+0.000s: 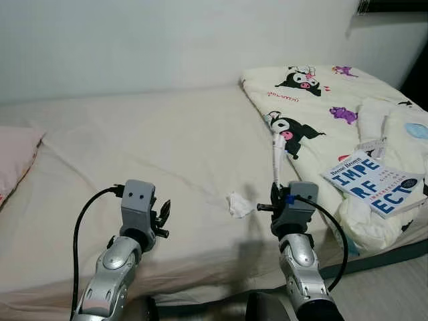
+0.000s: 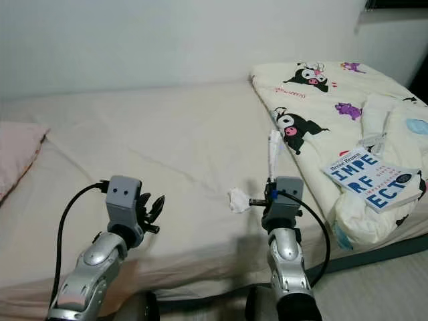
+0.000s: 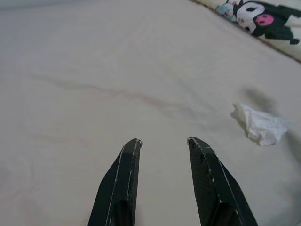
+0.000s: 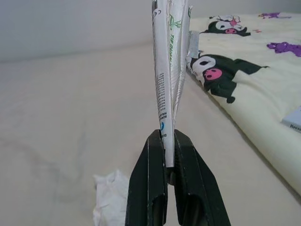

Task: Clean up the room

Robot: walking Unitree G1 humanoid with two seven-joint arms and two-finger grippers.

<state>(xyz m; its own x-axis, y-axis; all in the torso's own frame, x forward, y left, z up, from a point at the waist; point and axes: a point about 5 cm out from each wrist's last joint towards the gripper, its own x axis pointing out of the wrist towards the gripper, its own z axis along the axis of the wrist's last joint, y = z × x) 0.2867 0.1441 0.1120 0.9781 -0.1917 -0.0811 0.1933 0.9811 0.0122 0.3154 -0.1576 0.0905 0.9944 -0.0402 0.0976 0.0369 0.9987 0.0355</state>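
Room: pale wall [image 1: 134, 40] stood behind a bed [image 1: 167, 147] covered with a cream sheet, lightly creased.
Comforter: a cream comforter [image 1: 314, 100] printed with black and purple cartoon figures lay bunched on the robot's right side of the bed.
Book: a blue-and-white book [image 1: 374, 184] rested on the comforter, near the bed's front edge.
Pillow: a pink pillow [image 1: 15, 157] lay at the far left of the bed.
Crumpled tissue: a white crumpled tissue [image 1: 238, 204] sat on the bare sheet, between the two arms and nearer the right one.
Right gripper: the right gripper [image 4: 169, 157] was raised above the front of the bed, its black fingers pressed together on the bottom end of a flattened white wrapper [image 4: 167, 70] with green and dark print; the wrapper stood upright from the fingertips.
Left gripper: the left gripper [image 3: 162, 141] hovered over bare sheet, its fingers [image 3: 123, 179] spread apart with nothing between them, the tissue lying off to its right.
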